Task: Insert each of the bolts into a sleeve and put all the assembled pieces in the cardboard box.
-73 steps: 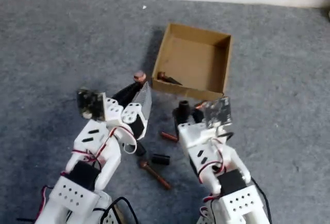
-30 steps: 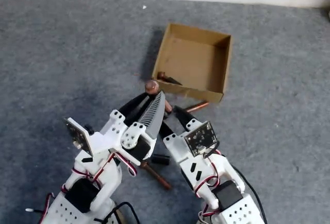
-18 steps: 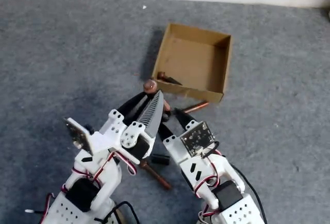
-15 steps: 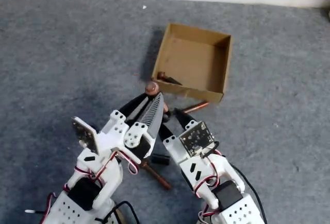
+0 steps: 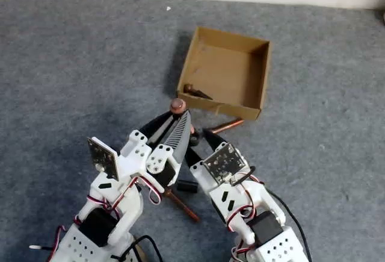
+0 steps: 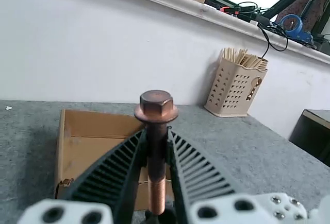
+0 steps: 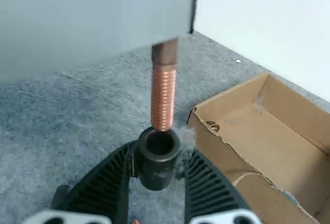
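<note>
While the copper-coloured hex-head bolt [image 6: 156,149] hangs upright with its threaded tip just above the mouth of the short black cylindrical sleeve [image 7: 158,157], nothing is yet threaded through; the right wrist view suggests the tip sits at the rim, though whether it touches I cannot tell. The left tool [image 5: 174,126] is clenched on the bolt's shank below the head, and the right tool [image 7: 158,165] is clamped around the sleeve, held mouth-up.

A couple of seconds ago the two arms stood apart, the bolt off near the box's corner and the sleeve well to the side. Since then both have drawn back and swung together, so bolt and sleeve now line up. By my reading the insertion is about to begin, and it calls for a straight downward push.

Just beyond them lies the open brown cardboard box [image 5: 225,63] with one assembled piece [image 5: 195,91] inside. Another loose bolt [image 5: 227,124] rests against its front wall, and a third bolt [image 5: 180,205] and a spare sleeve [image 5: 187,186] lie on the grey counter [image 5: 90,63] between the arms.
</note>
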You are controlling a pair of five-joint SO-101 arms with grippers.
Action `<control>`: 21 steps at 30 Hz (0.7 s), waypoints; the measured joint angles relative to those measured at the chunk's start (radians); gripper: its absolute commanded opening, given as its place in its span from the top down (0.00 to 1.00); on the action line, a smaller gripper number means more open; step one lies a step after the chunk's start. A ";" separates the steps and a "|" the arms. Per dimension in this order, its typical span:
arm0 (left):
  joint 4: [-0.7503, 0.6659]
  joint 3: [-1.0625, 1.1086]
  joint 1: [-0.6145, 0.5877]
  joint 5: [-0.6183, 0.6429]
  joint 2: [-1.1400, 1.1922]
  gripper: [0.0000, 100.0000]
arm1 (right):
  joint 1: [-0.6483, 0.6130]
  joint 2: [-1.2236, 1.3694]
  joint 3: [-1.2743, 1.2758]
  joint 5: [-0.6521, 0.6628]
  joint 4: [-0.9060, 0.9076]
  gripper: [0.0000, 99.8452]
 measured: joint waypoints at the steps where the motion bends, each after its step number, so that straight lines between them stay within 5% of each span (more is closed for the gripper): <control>1: 0.000 0.000 0.000 -0.002 0.000 0.99 | 0.000 0.000 0.000 0.000 0.000 0.99; 21: 0.003 -0.014 -0.026 -0.049 0.005 0.99 | 0.000 -0.002 0.000 0.000 -0.002 0.99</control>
